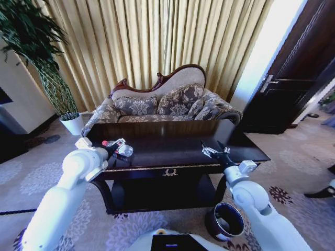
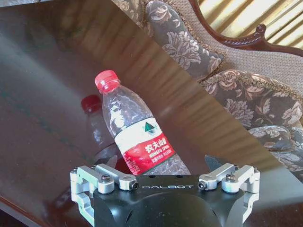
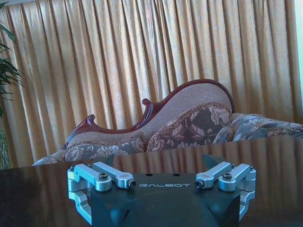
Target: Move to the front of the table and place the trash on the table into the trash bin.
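A small clear plastic bottle [image 2: 142, 142] with a red cap and red label, the trash, lies on the dark glossy table [image 1: 178, 151] near its left front corner. My left gripper [image 1: 117, 146] is open, and it is still above the bottle. My right gripper [image 1: 212, 146] hovers open and empty just over the table's right front part. The round dark trash bin [image 1: 225, 221] stands on the carpet by the table's right front leg, below my right arm.
A floral sofa [image 1: 167, 104] stands right behind the table, with gold curtains beyond it. A white plant pot [image 1: 72, 124] is at the back left and a dark door [image 1: 293, 78] at the right. Patterned carpet lies open on both sides of the table.
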Motion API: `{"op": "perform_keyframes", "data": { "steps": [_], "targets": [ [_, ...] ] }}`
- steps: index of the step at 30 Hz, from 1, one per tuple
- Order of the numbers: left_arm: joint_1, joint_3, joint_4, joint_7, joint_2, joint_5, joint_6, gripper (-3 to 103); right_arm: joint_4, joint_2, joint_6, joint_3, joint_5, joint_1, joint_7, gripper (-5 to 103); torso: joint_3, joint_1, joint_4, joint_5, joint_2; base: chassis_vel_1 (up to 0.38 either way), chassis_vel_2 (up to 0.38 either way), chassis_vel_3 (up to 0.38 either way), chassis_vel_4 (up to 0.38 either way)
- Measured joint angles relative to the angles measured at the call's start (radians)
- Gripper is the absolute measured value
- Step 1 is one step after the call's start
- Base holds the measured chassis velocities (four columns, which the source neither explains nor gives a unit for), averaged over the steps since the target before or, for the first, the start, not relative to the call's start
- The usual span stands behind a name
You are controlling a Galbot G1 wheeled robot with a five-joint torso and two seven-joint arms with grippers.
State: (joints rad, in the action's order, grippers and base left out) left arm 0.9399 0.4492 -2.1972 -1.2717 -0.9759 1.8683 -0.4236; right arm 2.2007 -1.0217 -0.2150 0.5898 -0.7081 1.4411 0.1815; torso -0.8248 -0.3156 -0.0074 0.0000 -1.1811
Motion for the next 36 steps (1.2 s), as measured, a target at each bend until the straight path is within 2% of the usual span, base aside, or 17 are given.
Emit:
{"op": "perform_keyframes", "data": {
  "steps": [21, 31, 32, 36],
  "targets": [
    [-0.07, -0.024, 0.091, -0.018, -0.018, 0.012, 0.0, 100, -0.004, -0.005, 0.007, -0.001, 0.014, 0.006, -0.001, 100, 0.0, 0.0, 0.0, 0.0, 0.0, 0.0, 0.0, 0.0, 0.0],
    [-0.075, -0.028, 0.097, -0.017, -0.017, 0.02, -0.004, 100, -0.001, -0.004, 0.009, 0.001, 0.015, 0.008, -0.001, 100, 0.0, 0.0, 0.0, 0.0, 0.0, 0.0, 0.0, 0.0, 0.0],
    [-0.074, -0.03, 0.097, -0.017, -0.019, 0.02, -0.004, 103, 0.0, -0.004, 0.009, 0.0, 0.015, 0.008, -0.001, 100, 0.0, 0.0, 0.0, 0.0, 0.0, 0.0, 0.0, 0.0, 0.0],
    [-0.074, -0.034, 0.102, -0.016, -0.03, 0.02, -0.006, 96, -0.001, -0.004, 0.009, 0.001, 0.017, 0.01, -0.001, 100, 0.0, 0.0, 0.0, 0.0, 0.0, 0.0, 0.0, 0.0, 0.0]
  ]
}}
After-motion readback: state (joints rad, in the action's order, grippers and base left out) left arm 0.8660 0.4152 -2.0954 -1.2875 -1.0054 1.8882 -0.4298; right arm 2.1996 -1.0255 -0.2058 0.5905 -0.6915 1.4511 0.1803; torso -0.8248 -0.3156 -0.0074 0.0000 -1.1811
